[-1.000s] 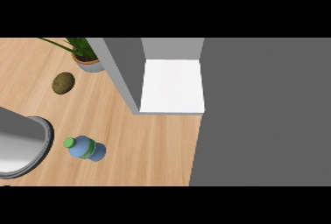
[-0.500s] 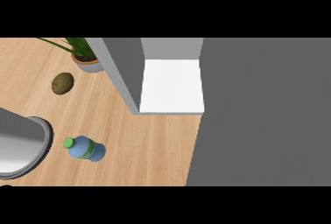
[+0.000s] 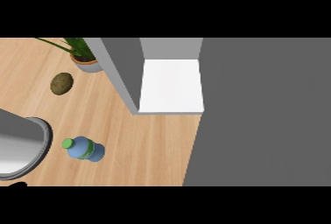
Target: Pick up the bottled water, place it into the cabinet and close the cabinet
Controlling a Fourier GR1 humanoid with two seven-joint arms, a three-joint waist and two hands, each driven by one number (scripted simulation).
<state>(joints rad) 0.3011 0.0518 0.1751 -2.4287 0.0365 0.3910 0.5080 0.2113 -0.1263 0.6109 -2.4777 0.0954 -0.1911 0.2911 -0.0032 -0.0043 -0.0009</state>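
- Currently, only a small dark tip of the left hand (image 3: 18, 184) is being shown, at the lower left edge of the head view; whether this hand is apart, together or clamped on anything cannot be told.
- Nothing of the right hand is being shown.
- The bottled water (image 3: 85, 149) is being carried by the wooden worktop (image 3: 149, 148); it is standing upright ahead of the left hand and to its right, near it but apart from it, with its green cap pointing up.
- The rounded rim of a metal sink (image 3: 40, 146) is being seen just ahead of the left hand, just beside the bottle's cap.
- A brown potato (image 3: 62, 83) and a potted plant (image 3: 86, 61) are being seen well ahead of the hand, well apart from the bottle.
- The cabinet (image 3: 123, 70) is being kept open, far ahead and to the right of the hand, and its white shelf (image 3: 171, 85) is being left exposed beside a broad grey door (image 3: 265, 109).
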